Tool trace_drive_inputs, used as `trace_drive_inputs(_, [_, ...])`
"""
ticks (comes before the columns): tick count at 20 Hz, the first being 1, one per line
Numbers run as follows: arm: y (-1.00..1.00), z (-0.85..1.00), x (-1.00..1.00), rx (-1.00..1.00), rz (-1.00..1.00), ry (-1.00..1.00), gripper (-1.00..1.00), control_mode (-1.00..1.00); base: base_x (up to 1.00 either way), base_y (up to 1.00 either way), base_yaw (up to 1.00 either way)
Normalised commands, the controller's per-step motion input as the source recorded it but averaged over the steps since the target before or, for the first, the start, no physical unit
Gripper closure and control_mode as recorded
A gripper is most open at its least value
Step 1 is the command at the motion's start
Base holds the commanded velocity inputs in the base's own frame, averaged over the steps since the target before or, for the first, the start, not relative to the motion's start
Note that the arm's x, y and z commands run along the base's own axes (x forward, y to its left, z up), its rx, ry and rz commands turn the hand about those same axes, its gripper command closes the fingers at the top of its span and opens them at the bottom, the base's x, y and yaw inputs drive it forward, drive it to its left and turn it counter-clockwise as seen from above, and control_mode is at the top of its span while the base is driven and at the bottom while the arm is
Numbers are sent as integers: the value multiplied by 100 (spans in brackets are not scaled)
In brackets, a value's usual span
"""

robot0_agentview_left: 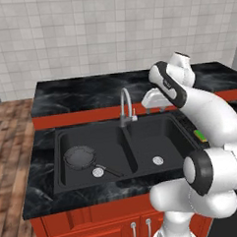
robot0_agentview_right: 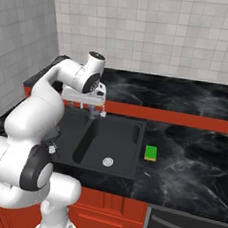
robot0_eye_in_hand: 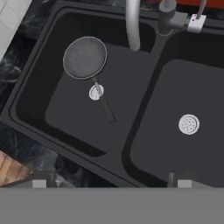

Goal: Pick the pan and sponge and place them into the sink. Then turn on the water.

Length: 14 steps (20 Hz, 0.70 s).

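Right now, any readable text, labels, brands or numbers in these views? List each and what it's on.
None readable.
The faucet handle tip carries a small red mark and a small blue mark, but no letters or numbers.
The pan, sponge, sink, countertop and cabinet fronts show no print.
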Motion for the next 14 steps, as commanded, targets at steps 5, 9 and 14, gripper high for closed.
trace_drive_inputs(5, [-70,-1,0,0,19,0,-100,-100,0,0,0])
trace_drive_inputs(9, [-66,-8,0,0,19,0,-100,-100,0,0,0])
trace_drive_inputs(14, [-53,-25,0,-1,18,0,-100,-100,0,0,0])
